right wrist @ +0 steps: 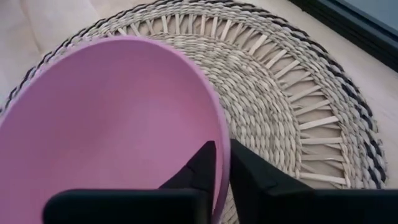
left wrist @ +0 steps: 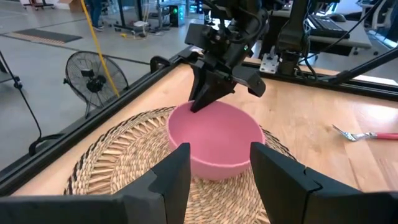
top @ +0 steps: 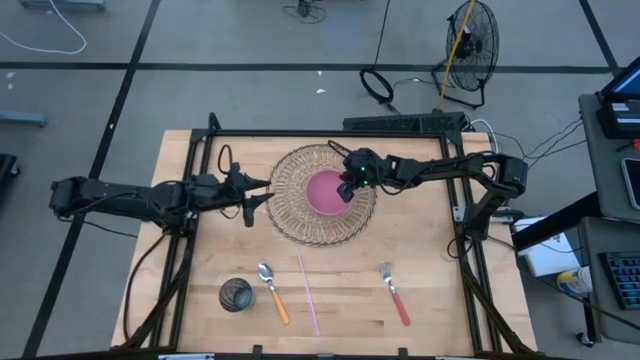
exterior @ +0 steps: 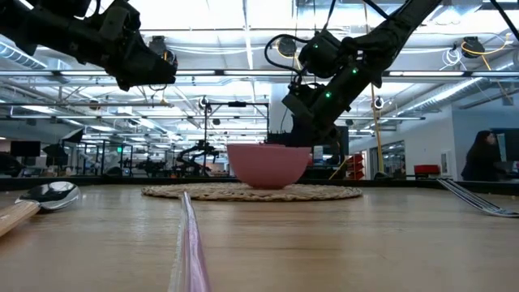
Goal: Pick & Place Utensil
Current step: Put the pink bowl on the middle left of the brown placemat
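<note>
The right gripper [right wrist: 219, 163] is seen at the rim of a pink bowl [top: 327, 190] at the centre of the high view, its fingers set narrowly astride the wall — one inside, one outside.

The left gripper [top: 262, 194] is held partly open and empty, raised above the woven mat's [top: 290, 215] left edge. Bare wood is left across the table's [top: 440, 300] lower half, where a spoon [top: 271, 288], a pink straw [top: 307, 290], a red-handled fork [top: 393, 291] and a dark cup [top: 236, 294] lie apart — untouched.
</note>
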### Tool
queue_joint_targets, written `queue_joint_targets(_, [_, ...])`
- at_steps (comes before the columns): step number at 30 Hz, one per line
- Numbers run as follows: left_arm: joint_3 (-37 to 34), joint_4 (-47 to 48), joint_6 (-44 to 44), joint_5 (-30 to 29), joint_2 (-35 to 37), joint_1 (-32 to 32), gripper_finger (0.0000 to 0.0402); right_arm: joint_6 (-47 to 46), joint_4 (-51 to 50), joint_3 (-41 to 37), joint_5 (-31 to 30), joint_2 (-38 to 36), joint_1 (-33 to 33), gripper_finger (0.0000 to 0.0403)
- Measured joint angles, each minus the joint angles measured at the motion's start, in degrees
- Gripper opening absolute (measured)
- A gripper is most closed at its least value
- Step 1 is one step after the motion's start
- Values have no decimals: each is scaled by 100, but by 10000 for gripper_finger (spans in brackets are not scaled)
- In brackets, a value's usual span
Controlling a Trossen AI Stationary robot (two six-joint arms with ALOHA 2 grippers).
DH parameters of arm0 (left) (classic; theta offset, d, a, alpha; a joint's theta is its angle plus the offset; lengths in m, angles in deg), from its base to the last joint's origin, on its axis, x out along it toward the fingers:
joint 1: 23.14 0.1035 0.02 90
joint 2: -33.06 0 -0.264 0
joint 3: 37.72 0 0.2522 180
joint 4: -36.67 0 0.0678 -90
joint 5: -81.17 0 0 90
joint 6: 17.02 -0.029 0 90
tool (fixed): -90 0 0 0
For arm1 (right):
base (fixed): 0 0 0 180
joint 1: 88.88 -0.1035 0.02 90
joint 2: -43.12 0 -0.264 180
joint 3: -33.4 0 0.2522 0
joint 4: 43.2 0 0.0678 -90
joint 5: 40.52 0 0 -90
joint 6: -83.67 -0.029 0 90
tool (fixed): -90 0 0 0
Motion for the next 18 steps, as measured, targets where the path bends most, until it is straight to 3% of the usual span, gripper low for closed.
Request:
queue_joint_targets(7, [0,0,-3,0,0,0,170,0,238,0,161,0,1,100])
queue_joint_targets(18, [-4,26,109,142,0,0,170,335,131,0,-176,-328,1,145])
